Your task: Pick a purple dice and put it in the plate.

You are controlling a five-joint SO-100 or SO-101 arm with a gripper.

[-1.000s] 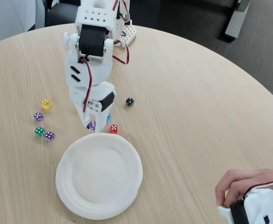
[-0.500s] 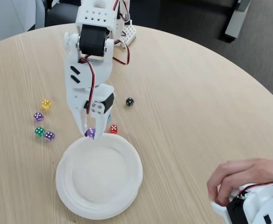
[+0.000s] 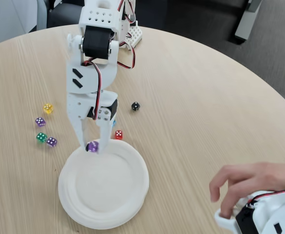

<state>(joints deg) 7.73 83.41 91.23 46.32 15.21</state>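
I see my arm reaching down from the far edge of the round wooden surface [image 3: 205, 97], its white hand [image 3: 92, 146] pointing at the near side. The hand is opening to let go of the purple die [image 3: 93, 146], still between the two fingertips. The die sits just over the far rim of the plate [image 3: 132, 195], at its upper left as the fixed view shows it; I cannot tell whether it touches the plate or hangs a little above it. The plate is white and round, lying flat on the surface close to the near edge.

Left of the hand I count four loose dice: a yellow die [image 3: 47, 108], a lilac die [image 3: 40, 121] below it, a green die [image 3: 41, 137], and another lilac die [image 3: 51, 142] just beside the green one. To the right of the hand a red die [image 3: 118, 134] lies just off the plate's rim, with a blue die [image 3: 114, 122] half hidden behind the hand. A black die [image 3: 135, 106] sits farther back, apart from the rest.

At the lower right a person's hand [image 3: 244, 183] rests on a second white device [image 3: 264, 219] at the corner of the view.
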